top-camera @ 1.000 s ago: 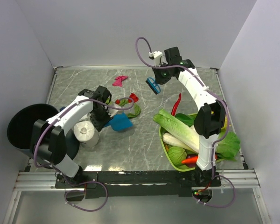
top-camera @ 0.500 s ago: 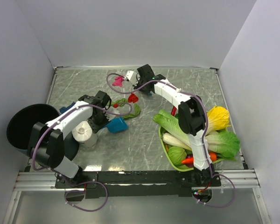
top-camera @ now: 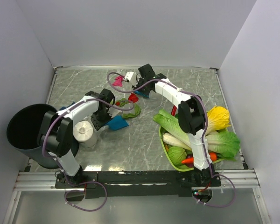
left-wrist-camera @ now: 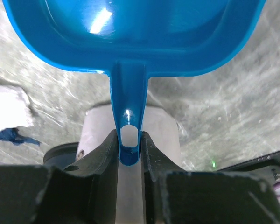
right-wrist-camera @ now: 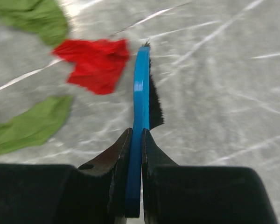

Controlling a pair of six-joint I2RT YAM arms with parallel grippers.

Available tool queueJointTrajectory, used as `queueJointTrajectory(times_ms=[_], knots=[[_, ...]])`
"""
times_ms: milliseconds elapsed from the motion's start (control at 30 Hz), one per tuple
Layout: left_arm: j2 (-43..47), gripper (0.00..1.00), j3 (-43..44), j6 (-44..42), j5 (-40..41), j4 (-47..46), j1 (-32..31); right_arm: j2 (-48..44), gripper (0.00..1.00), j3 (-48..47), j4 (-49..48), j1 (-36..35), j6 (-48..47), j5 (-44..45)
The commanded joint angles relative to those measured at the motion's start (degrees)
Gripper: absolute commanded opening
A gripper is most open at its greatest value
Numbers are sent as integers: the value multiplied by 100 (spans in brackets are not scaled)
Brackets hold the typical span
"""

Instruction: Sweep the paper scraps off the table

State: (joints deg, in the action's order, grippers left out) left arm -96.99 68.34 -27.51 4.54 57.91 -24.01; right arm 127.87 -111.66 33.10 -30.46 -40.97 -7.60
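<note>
- Gripping the dustpan [left-wrist-camera: 130,32] by its handle, the left pincer [left-wrist-camera: 129,149] is clamped shut on it.
- Green scraps [top-camera: 132,111] lie on the desk [top-camera: 130,144] near the pan.
- The right pincer [right-wrist-camera: 135,140] is clamped on a brush [right-wrist-camera: 141,88], just beside a red scrap [right-wrist-camera: 95,65].
- A magenta scrap [top-camera: 117,81] lies farther back.

Checked all 3 views: no text, label, brand, number or sign is legible on any surface.
</note>
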Motion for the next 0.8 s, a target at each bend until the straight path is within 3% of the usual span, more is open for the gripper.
queueJointTrajectory(times_ms=[0,167,400,667,767], knots=[[-249,1,382,228,-119,-113,-25,53,0,-286,1267,-66,440,-1049],[-514,1,681,299,-304,-297,-86,-25,0,-383,2417,-39,985,-1762],[-760,1,646,228,-769,-570,-192,-113,0,-577,2781,-57,2110,-2624],[-505,20,163,26,-1130,-975,-192,-297,0,-682,2710,-110,2269,-2379],[-479,24,40,35,-1218,-1036,-192,-534,0,-480,2517,-13,2321,-1861]])
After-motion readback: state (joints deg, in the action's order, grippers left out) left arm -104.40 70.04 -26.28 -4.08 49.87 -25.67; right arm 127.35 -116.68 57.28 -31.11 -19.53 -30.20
